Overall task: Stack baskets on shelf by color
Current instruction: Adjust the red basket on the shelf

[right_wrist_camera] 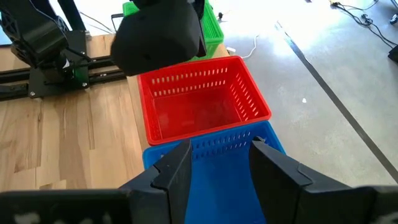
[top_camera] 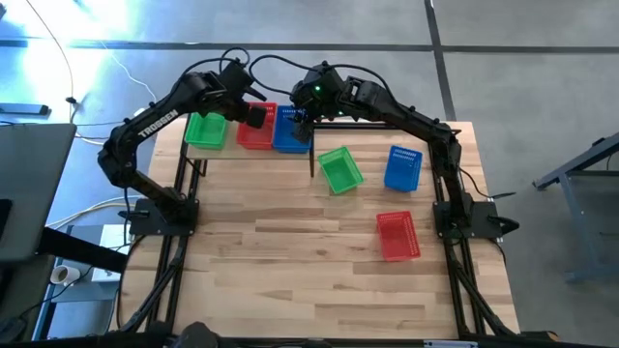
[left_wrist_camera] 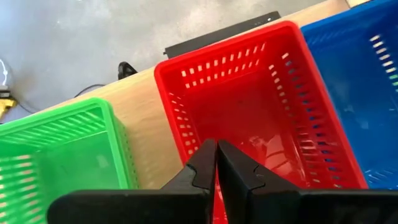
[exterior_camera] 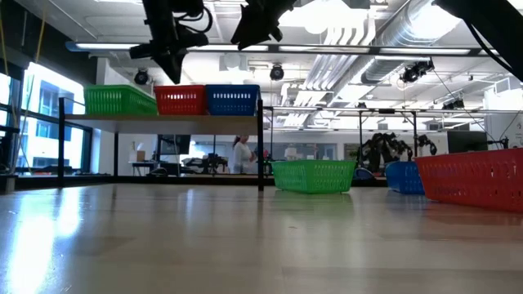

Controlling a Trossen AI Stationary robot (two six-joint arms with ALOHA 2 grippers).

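Note:
On the shelf [exterior_camera: 163, 119] a green basket [exterior_camera: 120, 100], a red basket [exterior_camera: 180, 100] and a blue basket [exterior_camera: 232, 100] stand side by side on their bases. My left gripper [left_wrist_camera: 216, 144] hangs shut above the red basket [left_wrist_camera: 249, 106], over its inside, clear of it [exterior_camera: 173, 75]. My right gripper [right_wrist_camera: 221, 149] is open above the blue basket [right_wrist_camera: 217, 186], near the wall beside the red basket [right_wrist_camera: 199, 106]. Three more baskets rest on the tabletop: green [top_camera: 339, 169], blue [top_camera: 403, 167] and red [top_camera: 397, 235].
The shelf stands at the table's far left part, on black posts [exterior_camera: 261, 147]. The two arms are close together above it [top_camera: 280, 106]. The loose baskets lie in the table's right half. Bare tabletop [top_camera: 271, 261] stretches over the near and left parts.

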